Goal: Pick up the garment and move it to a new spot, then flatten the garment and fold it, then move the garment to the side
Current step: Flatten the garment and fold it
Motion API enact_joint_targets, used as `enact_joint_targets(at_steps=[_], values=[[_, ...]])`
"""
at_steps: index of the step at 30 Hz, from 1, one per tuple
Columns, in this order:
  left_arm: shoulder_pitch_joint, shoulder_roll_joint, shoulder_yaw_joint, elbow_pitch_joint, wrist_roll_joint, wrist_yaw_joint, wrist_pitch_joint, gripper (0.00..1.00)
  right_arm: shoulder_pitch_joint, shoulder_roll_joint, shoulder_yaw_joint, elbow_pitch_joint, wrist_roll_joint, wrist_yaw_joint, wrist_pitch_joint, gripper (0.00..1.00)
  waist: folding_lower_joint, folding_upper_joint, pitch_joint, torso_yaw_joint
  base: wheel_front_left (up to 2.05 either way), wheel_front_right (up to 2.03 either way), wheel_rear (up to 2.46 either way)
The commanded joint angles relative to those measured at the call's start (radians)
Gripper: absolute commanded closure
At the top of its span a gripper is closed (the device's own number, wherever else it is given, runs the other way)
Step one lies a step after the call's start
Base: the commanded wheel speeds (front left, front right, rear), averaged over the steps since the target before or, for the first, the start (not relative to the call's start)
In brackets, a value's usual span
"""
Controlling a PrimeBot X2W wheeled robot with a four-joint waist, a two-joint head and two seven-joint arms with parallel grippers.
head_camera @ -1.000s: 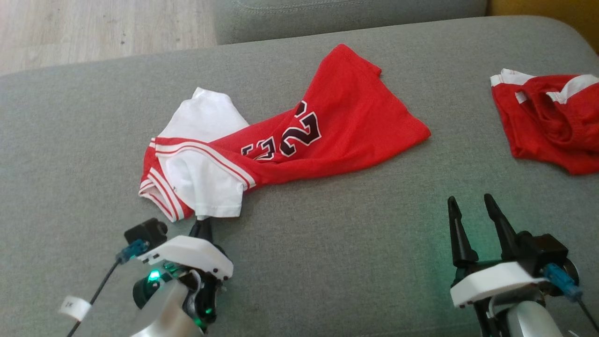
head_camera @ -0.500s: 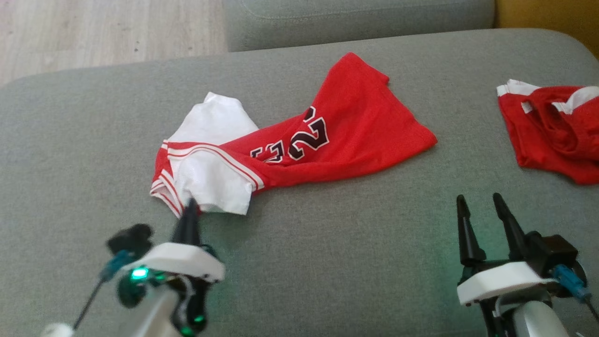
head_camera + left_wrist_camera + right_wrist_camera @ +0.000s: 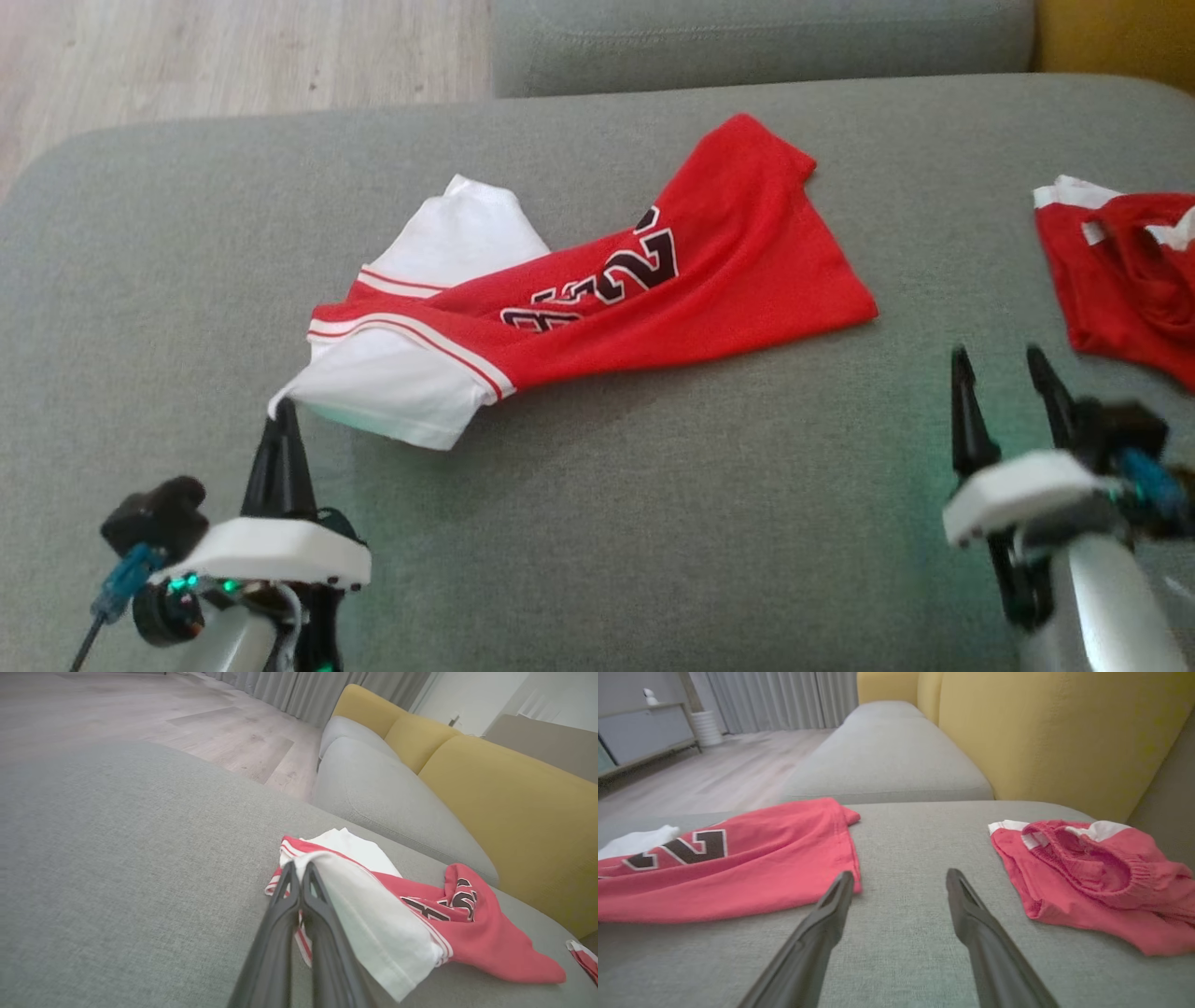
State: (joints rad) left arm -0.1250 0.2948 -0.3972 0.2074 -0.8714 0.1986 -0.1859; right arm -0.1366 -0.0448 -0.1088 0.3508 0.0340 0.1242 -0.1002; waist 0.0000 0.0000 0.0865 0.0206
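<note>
The garment (image 3: pixel 709 271) is a red jersey with white sleeves and a dark number, lying crumpled across the grey sofa seat (image 3: pixel 653 523). My left gripper (image 3: pixel 280 411) is shut on the edge of its white sleeve (image 3: pixel 392 397), lifting that corner off the cushion; the left wrist view shows the sleeve (image 3: pixel 373 919) draped over the closed fingers (image 3: pixel 299 896). My right gripper (image 3: pixel 1004 369) stands open at the right, above bare cushion, between the jersey's red hem (image 3: pixel 784 858) and a second red piece. In the right wrist view its fingers (image 3: pixel 831 905) are wide apart with nothing between them.
Red shorts (image 3: pixel 1130 271) with white trim lie bunched at the seat's right edge, also in the right wrist view (image 3: pixel 1092 877). A second grey cushion (image 3: pixel 756 42) lies beyond, wooden floor (image 3: pixel 215 51) at far left, and a yellow backrest (image 3: pixel 1041 732) to the right.
My left gripper has pulled the white sleeve corner left and up, stretching the jersey out. The head camera has shifted, so the whole scene sits further right. The right gripper stays open.
</note>
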Motion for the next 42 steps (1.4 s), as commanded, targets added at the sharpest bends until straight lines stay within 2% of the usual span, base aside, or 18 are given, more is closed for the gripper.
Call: enact_joint_targets(at_steps=[1,11,22,24,25,26,27,28,35,39,42], values=[[-0.024,0.033,0.047,-0.044,0.003,0.009,-0.002,1.00,-0.077,-0.005,0.020,-0.008,-0.024,0.007,0.008,0.00,0.0000,0.0000,0.016,0.009,0.00,0.00,0.00],[-0.037,0.024,0.028,-0.096,0.012,0.020,0.008,1.00,-0.338,-0.014,0.018,0.351,-0.080,0.007,0.073,0.00,0.0000,0.0000,0.078,0.073,0.00,0.00,0.00],[-0.043,0.024,0.012,-0.099,0.019,0.020,0.011,1.00,-0.475,-0.011,0.058,0.645,-0.088,0.007,0.089,0.00,0.0000,0.0000,0.078,0.105,0.00,0.00,0.00],[-0.041,0.027,0.012,-0.099,0.019,0.020,0.011,1.00,-0.489,-0.010,0.070,0.683,-0.080,0.007,0.088,0.54,0.0000,0.0000,0.074,0.105,0.00,0.00,0.00],[-0.040,0.028,0.011,-0.100,0.020,0.021,0.012,1.00,-0.496,-0.009,0.076,0.699,-0.076,0.007,0.085,0.65,0.0000,0.0000,0.071,0.104,0.00,0.00,0.00],[-0.040,0.030,0.011,-0.101,0.020,0.021,0.012,1.00,-0.502,-0.009,0.081,0.712,-0.070,0.007,0.078,0.73,0.0000,0.0000,0.069,0.102,0.00,0.00,0.00],[-0.039,0.032,0.010,-0.102,0.021,0.021,0.013,1.00,-0.508,-0.008,0.087,0.725,-0.064,0.007,0.072,0.92,0.0000,0.0000,0.066,0.101,0.00,0.00,0.00],[-0.039,0.034,0.010,-0.103,0.022,0.021,0.013,1.00,-0.514,-0.008,0.094,0.733,-0.058,0.007,0.058,1.00,0.0000,0.0000,0.063,0.098,0.00,0.00,0.00],[-0.048,0.066,0.009,-0.136,0.040,0.024,0.021,1.00,-0.546,-0.006,0.146,0.739,0.021,0.007,-0.085,1.00,0.0000,0.0000,0.013,0.070,0.00,0.00,0.00],[-0.067,0.098,0.016,-0.179,0.055,0.030,0.036,1.00,-0.554,-0.006,0.194,0.699,0.076,0.007,-0.122,1.00,0.0000,0.0000,-0.025,0.052,0.00,0.00,0.00],[-0.092,0.138,0.035,-0.244,0.072,0.041,0.048,1.00,-0.552,-0.006,0.240,0.619,0.120,0.007,-0.144,1.00,0.0000,0.0000,-0.066,0.028,0.00,0.00,0.00]])
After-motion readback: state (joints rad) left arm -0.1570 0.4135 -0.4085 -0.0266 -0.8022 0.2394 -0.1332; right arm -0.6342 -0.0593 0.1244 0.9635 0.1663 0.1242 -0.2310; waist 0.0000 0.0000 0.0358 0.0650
